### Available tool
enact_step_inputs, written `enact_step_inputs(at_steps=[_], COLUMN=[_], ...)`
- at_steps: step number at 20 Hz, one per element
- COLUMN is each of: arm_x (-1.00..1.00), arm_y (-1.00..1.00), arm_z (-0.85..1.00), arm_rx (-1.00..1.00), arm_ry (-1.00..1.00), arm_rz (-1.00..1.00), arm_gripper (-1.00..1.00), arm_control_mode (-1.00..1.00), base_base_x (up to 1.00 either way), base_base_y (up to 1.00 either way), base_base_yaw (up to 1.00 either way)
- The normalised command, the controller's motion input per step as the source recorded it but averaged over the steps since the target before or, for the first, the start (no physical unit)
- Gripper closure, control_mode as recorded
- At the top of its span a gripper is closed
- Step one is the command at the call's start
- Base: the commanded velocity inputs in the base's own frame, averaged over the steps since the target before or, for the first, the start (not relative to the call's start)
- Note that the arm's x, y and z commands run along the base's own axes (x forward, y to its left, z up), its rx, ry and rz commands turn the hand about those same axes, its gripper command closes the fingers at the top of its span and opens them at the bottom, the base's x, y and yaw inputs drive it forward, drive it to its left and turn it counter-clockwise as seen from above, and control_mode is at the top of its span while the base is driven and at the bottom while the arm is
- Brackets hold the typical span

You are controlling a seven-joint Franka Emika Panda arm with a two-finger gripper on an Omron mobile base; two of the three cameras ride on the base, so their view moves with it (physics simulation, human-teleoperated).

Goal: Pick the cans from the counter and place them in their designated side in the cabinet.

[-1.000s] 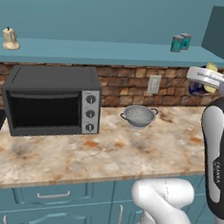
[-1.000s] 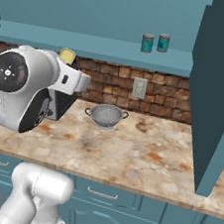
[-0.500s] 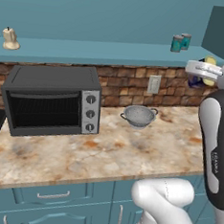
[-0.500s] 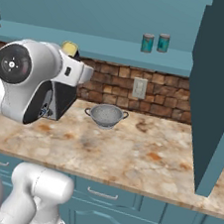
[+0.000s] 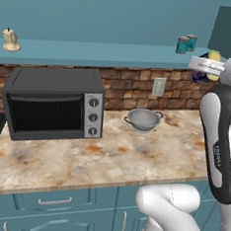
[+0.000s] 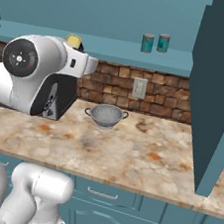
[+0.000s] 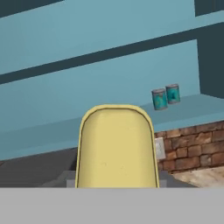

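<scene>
Rising since the earlier frame, the gripper (image 5: 207,65) now holds the can (image 5: 213,60) level with the cabinet (image 5: 93,53) shelf, jaws clamped on it, left of the two teal cans (image 5: 186,44) standing there. Carry it upright over the shelf lip and lower it beside those cans without knocking them.

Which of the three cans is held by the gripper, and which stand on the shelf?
The yellow-topped can is held in the gripper. The two teal cans stand side by side on the cabinet shelf.
</scene>
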Motion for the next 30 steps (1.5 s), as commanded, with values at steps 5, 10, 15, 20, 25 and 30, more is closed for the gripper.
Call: enact_step_inputs(at_steps=[5,10,15,20,25,30], arm_x=[0.27,0.29,0.31,0.28,0.25,0.27], arm_y=[-0.08,-0.14,-0.09,-0.04,-0.02,-0.04], arm_z=[0.12,0.08,0.04,0.01,0.0,0.0], arm_rx=[-0.05,-0.03,-0.02,-0.02,-0.02,-0.03], arm_ry=[-0.01,0.0,0.0,0.0,0.0,0.0], arm_rz=[0.0,0.0,0.0,0.0,0.0,0.0], arm_gripper=[1.0,1.0,1.0,1.0,1.0,1.0], arm_control_mode=[-1.0,-1.0,-1.0,-1.0,-1.0,-1.0], base_base_x=[0.0,0.0,0.0,0.0,0.0,0.0], base_base_y=[0.0,0.0,0.0,0.0,0.0,0.0], base_base_yaw=[0.0,0.0,0.0,0.0,0.0,0.0])
